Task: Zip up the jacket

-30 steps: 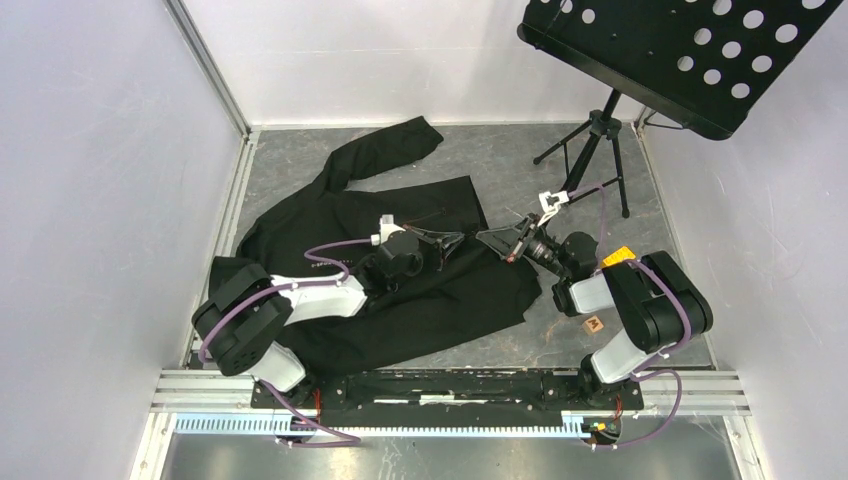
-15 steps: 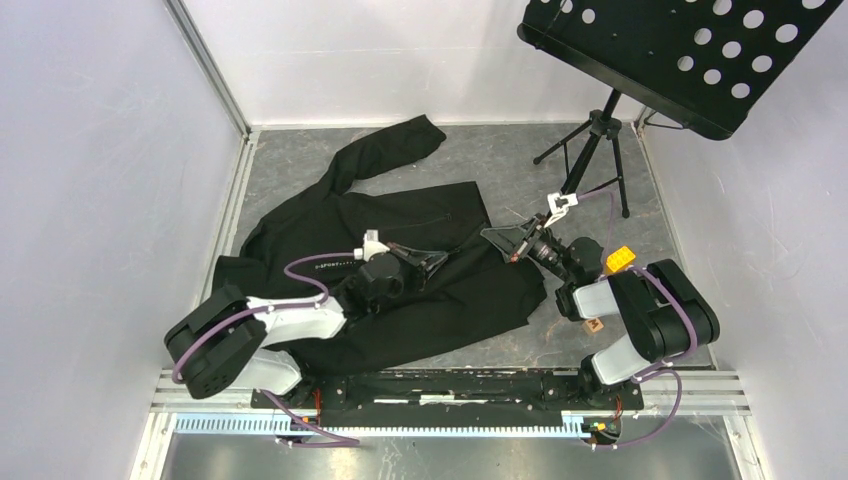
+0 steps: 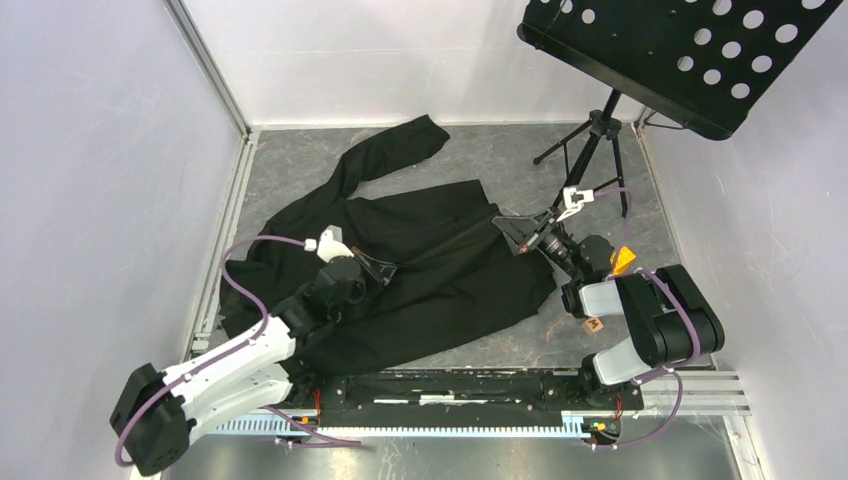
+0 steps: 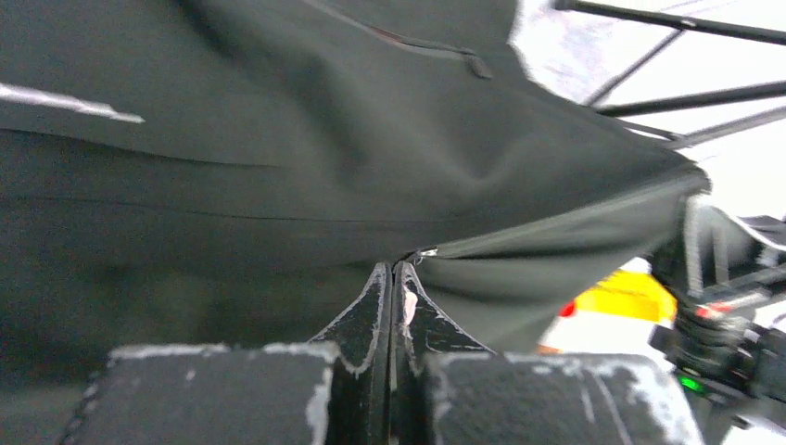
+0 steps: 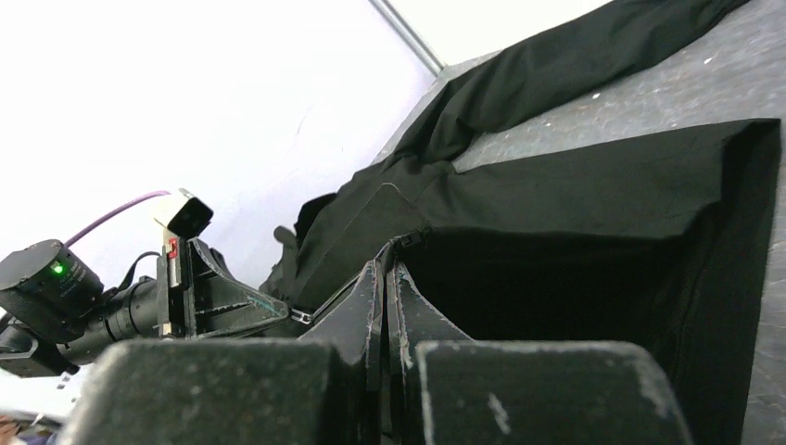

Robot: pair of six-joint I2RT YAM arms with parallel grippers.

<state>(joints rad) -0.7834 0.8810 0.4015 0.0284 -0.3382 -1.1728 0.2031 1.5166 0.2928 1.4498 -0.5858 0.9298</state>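
Note:
The black jacket [image 3: 440, 280] lies spread on the grey floor, one sleeve reaching to the back. My left gripper [image 3: 385, 272] is over its middle, shut on a small silvery zipper pull [image 4: 424, 252] at the front seam. In the left wrist view [image 4: 393, 269] the jaws are pressed together. My right gripper [image 3: 505, 228] is shut on the jacket's edge at its right side, holding the fabric lifted and taut. In the right wrist view [image 5: 385, 264] the jaws pinch black fabric [image 5: 575, 195]. The left gripper's fingers [image 5: 222, 306] show there at the left.
A black perforated music stand [image 3: 690, 60] on a tripod [image 3: 595, 140] stands at the back right. A yellow block [image 3: 622, 260] and a small wooden cube [image 3: 594, 325] lie by the right arm. White walls close in on the left, back and right.
My left gripper has moved left and toward me along the jacket front, its arm stretching out low. My right gripper has shifted slightly right and back, keeping the edge taut.

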